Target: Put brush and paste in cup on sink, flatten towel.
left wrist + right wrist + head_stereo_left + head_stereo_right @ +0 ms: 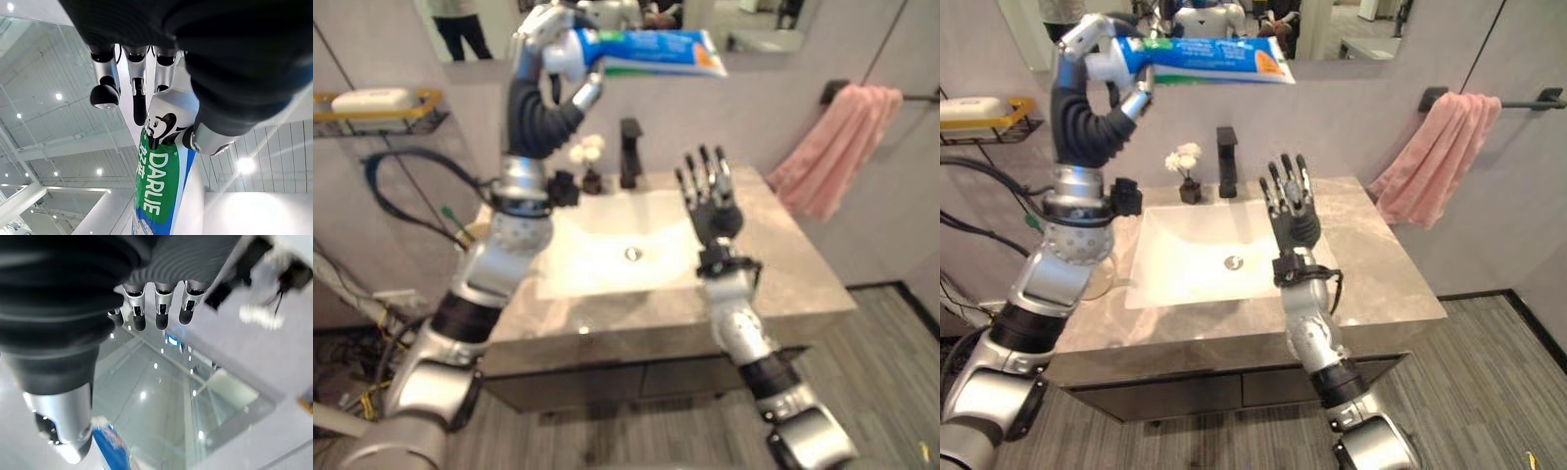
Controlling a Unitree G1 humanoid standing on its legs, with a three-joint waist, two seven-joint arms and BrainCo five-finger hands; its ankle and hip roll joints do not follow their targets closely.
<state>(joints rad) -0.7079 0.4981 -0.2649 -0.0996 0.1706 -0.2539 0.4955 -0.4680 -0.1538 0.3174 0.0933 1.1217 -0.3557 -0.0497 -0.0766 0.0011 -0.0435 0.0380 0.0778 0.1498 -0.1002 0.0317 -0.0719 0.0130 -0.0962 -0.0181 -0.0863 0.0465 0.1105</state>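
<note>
High in the upper left of the head views, the left hand (548,44) holds the toothpaste tube (651,52) in front of the mirror (1351,24). Fingers and thumb are curled round the tube's cap end; the tube lies roughly level, with its flat tail pointing toward frame centre. The left wrist view confirms the pinch: thumb on one face of the tube (161,166), fingers on the other.

The right hand (1291,206) stands upright at mid-frame over the right edge of the sink basin (1200,255), fingers straight and slightly spread, holding nothing.

The pink towel (1435,157) hangs bunched on the rail at the right wall, not yet flattened. Cup and brush: cannot identify either with confidence; something small sits at the desk's left edge behind the left forearm, too hidden to name. A small vase of white flowers (1185,171) and the black faucet (1226,162) stand at the back of the desk (1381,274).

Judgement: the step in hand is holding the paste up while the open right hand rises toward it.
- The tube is held far above the desk, so later lower it and locate the cup before releasing.
- Then turn the tube toward vertical so that one end enters the cup's mouth.
- Keep the pinch firm; the tube is soft and may flex or slip.
- Steer clear of the vase and faucet on the way down.
</note>
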